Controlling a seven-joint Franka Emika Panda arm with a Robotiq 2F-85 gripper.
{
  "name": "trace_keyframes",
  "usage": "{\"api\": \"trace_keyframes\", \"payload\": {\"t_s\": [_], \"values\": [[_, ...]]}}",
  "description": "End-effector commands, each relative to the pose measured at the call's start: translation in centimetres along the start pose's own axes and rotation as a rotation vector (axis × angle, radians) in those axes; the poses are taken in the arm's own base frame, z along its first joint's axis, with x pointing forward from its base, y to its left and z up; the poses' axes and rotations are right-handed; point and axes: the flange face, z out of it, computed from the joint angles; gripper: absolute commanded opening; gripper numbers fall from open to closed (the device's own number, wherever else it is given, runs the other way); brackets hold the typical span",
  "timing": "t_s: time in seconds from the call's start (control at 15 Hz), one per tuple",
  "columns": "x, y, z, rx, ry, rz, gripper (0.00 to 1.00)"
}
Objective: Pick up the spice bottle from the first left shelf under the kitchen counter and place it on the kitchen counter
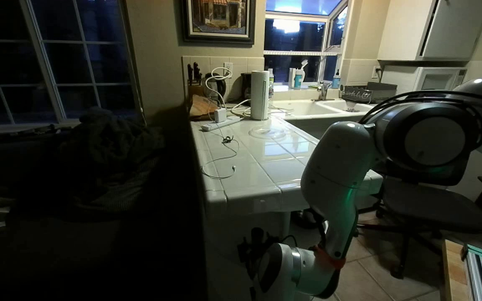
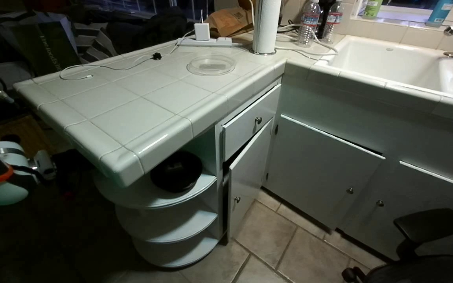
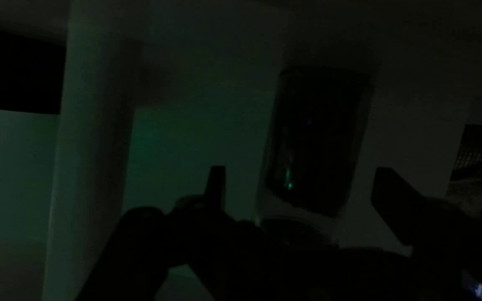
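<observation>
The spice bottle (image 3: 318, 142) shows in the wrist view as a dark-filled, clear-walled, slightly slanted bottle. Its end nearest the gripper is partly hidden. My gripper (image 3: 298, 170) is open, a black silhouette with one finger on each side of the bottle in the picture, with gaps to both; the depth between them is hard to judge. The bottle is hidden in both exterior views. The white tiled kitchen counter (image 1: 249, 167) also shows in an exterior view (image 2: 132, 122), with rounded shelves (image 2: 171, 228) under its end. My arm's wrist (image 1: 276, 267) is low beside the counter's end.
A black round pot (image 2: 177, 171) sits on the top shelf. A clear round dish (image 2: 211, 65), a paper towel roll (image 2: 266, 27) and a white cable (image 2: 112, 68) are on the counter. A cabinet door (image 2: 250, 177) stands ajar. An office chair (image 1: 429, 205) is nearby.
</observation>
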Motion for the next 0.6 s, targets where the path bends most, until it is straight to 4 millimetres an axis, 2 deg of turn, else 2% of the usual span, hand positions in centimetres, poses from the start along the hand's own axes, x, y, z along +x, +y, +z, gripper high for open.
{"api": "trace_keyframes", "payload": {"t_s": [0.0,0.27,0.33,0.53], "values": [[-0.7,-0.4,0.5,0.031,0.006,0.034,0.58],[-0.5,-0.6,0.2,0.034,-0.016,0.039,0.26],[-0.4,-0.7,0.0,0.033,-0.03,0.04,0.23],[0.6,-1.3,-1.1,0.034,-0.055,0.043,0.23]]}}
